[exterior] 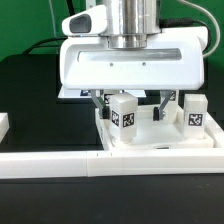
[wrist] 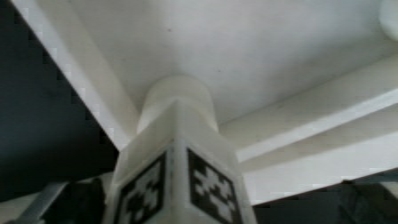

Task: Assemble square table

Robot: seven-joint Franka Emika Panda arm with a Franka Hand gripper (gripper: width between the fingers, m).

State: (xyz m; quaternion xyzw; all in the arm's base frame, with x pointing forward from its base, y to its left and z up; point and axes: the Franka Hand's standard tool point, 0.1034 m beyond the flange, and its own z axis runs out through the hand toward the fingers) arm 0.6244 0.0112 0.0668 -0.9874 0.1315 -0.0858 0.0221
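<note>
The square table top [exterior: 160, 150] lies flat on the black table, white with a raised rim. One white leg [exterior: 123, 112] with a black-and-white tag stands upright at its near corner on the exterior view's left. My gripper [exterior: 128, 112] hangs straight over this leg with a finger on each side and is open around it. A second tagged leg [exterior: 193, 115] stands upright at the top's corner on the exterior view's right. In the wrist view the first leg [wrist: 175, 160] fills the middle, with the table top [wrist: 267, 50] beneath it. My gripper [wrist: 178, 218] is mostly out of frame there.
A long white L-shaped rail [exterior: 50, 166] runs along the front of the table top, and its other end [exterior: 3, 125] shows at the exterior view's left edge. The marker board [exterior: 72, 93] peeks out behind my gripper's body.
</note>
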